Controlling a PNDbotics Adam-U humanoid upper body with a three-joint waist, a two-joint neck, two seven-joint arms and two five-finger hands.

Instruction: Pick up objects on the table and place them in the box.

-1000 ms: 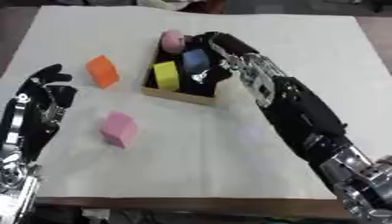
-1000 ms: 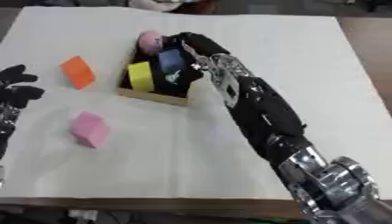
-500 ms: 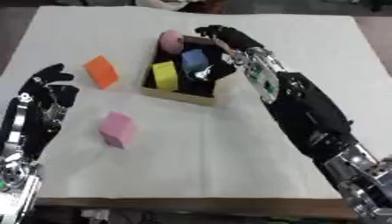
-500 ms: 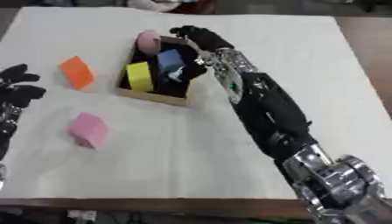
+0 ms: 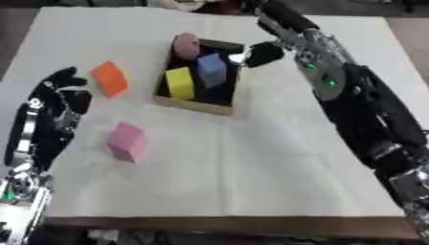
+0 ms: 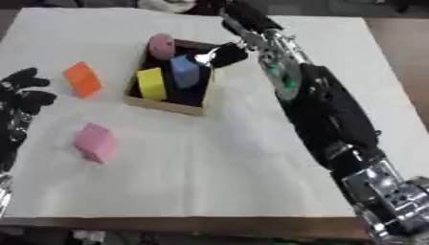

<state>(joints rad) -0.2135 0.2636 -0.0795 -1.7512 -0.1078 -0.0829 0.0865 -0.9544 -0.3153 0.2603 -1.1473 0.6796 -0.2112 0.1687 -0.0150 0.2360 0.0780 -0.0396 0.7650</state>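
A shallow wooden box [image 5: 194,105] stands at the table's middle back. In it are a yellow block [image 5: 178,82], a blue block [image 5: 211,70] and a mauve rounded piece [image 5: 185,45]. An orange block [image 5: 109,79] lies on the cloth to the left of the box, and a pink block [image 5: 127,141] lies nearer to me. My right hand [image 5: 289,27] is beyond the box's far right corner, open and holding nothing, with its thumb [image 5: 263,52] just off the rim. My left hand [image 5: 55,109] rests open at the left edge, close to the orange and pink blocks.
A white cloth [image 5: 251,172] covers the table as far as its front edge [image 5: 226,225]. My right forearm [image 5: 368,110] runs along the right side of the table. Dark and pale shapes lie past the far edge [image 5: 188,4].
My right hand has lifted off the box and moved back and to the right, its fingers straightening. The blocks and my left hand have stayed put.
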